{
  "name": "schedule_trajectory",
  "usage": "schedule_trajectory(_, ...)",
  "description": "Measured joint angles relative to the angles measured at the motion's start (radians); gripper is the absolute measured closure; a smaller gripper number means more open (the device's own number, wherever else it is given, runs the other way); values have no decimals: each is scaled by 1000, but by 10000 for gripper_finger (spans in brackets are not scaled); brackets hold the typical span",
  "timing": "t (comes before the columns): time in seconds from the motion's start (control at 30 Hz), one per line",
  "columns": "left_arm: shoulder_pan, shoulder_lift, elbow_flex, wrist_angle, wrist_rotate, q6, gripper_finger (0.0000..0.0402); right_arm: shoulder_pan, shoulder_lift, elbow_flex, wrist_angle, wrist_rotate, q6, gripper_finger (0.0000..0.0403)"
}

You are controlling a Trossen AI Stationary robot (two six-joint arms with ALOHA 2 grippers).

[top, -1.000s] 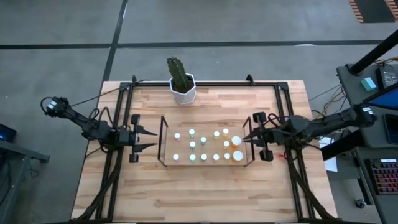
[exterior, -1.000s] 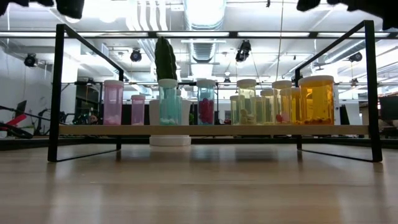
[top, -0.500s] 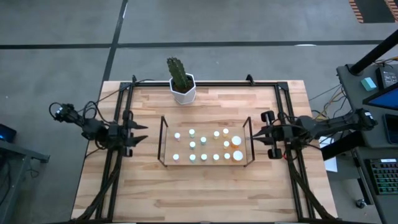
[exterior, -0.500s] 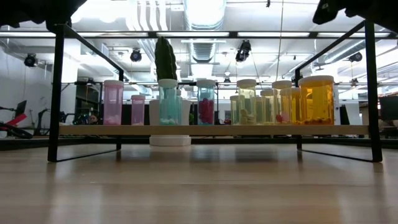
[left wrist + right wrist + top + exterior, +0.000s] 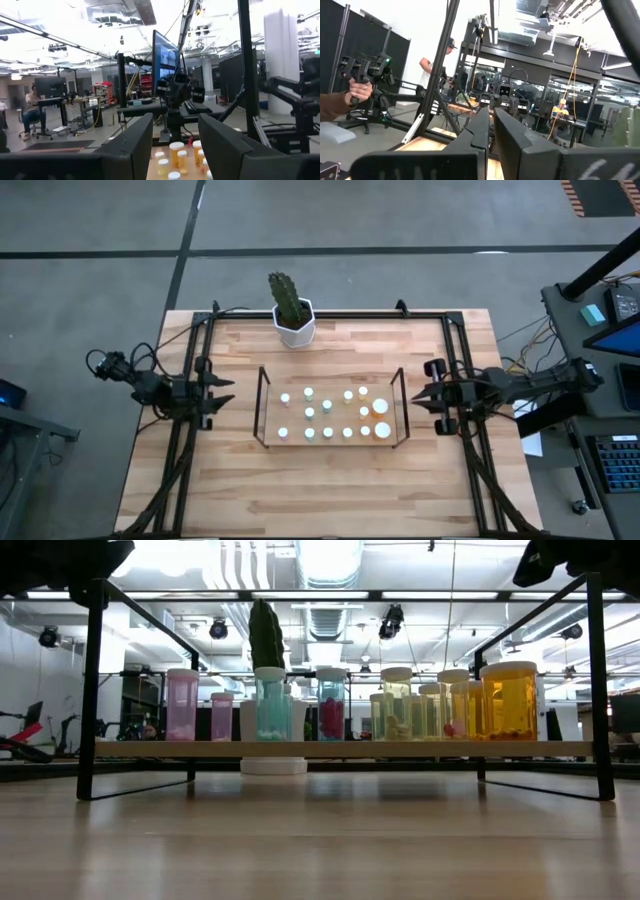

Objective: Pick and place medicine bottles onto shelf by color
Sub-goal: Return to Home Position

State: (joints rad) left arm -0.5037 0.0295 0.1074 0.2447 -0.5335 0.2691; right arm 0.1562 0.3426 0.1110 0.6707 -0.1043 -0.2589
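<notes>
Medicine bottles point(image 5: 380, 406) stand on the shelf point(image 5: 263, 408), centre frame.
Left gripper point(image 5: 228, 392), mid-left, released; right gripper point(image 5: 414, 398), mid-right, clenched on nothing.

— How many white-capped, tinted plastic medicine bottles point(image 5: 327, 405)?
— Fourteen by my count, two larger, at three o'clock on the one dark-wire, wood-based shelf point(image 5: 264, 408). One white hexagonal cactus pot point(image 5: 296, 328) at twelve. Mine: one left pincer point(image 5: 232, 391), one right pincer point(image 5: 412, 397).

right gripper point(image 5: 491, 112): fingers nearly touching | person point(image 5: 429, 69) standing behind | hand point(image 5: 358, 91) gripping dark device point(image 5: 368, 67)
</notes>
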Motion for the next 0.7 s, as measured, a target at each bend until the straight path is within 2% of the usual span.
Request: schedule_trajectory(0.7,0,7,-1,-99,1,-55,259,0,-165,-84,-34,-5,36,385)
